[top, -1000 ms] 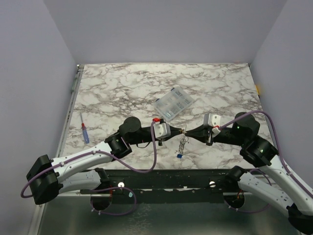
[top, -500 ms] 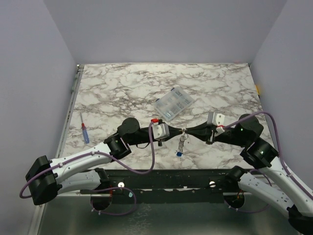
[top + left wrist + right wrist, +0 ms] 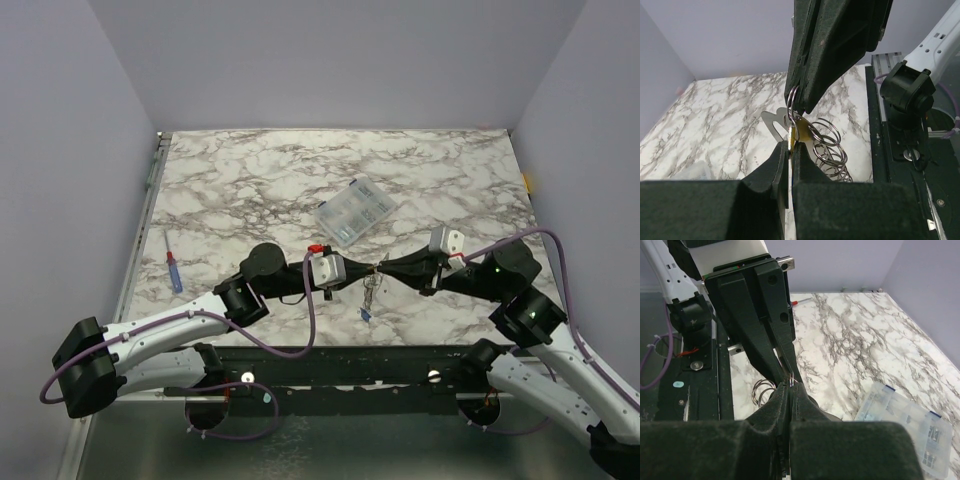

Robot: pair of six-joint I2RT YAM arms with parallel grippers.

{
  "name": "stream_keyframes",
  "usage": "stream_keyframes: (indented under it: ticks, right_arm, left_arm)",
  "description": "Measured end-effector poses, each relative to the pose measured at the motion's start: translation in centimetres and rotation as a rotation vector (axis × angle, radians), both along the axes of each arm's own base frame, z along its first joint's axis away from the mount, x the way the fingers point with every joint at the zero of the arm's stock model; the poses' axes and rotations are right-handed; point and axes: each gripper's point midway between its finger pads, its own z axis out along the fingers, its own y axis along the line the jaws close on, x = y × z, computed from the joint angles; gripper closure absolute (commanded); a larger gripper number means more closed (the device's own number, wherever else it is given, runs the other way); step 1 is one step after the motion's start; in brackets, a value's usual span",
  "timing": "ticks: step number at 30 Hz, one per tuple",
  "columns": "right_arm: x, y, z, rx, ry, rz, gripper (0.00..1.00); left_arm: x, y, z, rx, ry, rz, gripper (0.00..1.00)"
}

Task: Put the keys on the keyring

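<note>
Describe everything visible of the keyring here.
The keyring is thin silvery wire, several overlapping loops like a short chain, hanging in the air between the two grippers above the table. The right gripper is shut on its top loop; the left gripper pinches what looks like the yellow key against it. The blue key dangles at its lower end.

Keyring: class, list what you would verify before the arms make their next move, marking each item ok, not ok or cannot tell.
1. The left gripper is shut on the yellow key: ok.
2. The right gripper is shut on the keyring wire: ok.
3. Key hole lined up with the ring's opening: cannot tell, hidden between the grippers.
4. The blue key hangs below both grippers: ok.
5. The compartment box and screwdriver lie apart from both grippers: ok.
</note>
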Motion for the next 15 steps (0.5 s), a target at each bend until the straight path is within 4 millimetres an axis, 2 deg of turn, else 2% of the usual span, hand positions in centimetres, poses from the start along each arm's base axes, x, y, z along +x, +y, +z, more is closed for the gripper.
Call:
stream_keyframes:
  ticks: [10, 11, 15]
  right_arm:
    - [0.23, -0.11, 0.25, 0.045, 0.007, -0.025, 0.99]
    - [0.26, -0.1, 0.28, 0.048, 0.008, -0.027, 0.99]
    - [0.27, -0.09, 0.37, 0.055, 0.012, -0.028, 0.99]
  left_arm:
    - [-0.13, -0.19, 0.07, -0.008, -0.002, 0.013, 1.0]
    - [-0.1, -0.19, 0.08, -0.008, -0.002, 0.016, 0.96]
    - [-0.03, -0.22, 0.13, -0.01, -0.003, 0.025, 0.6]
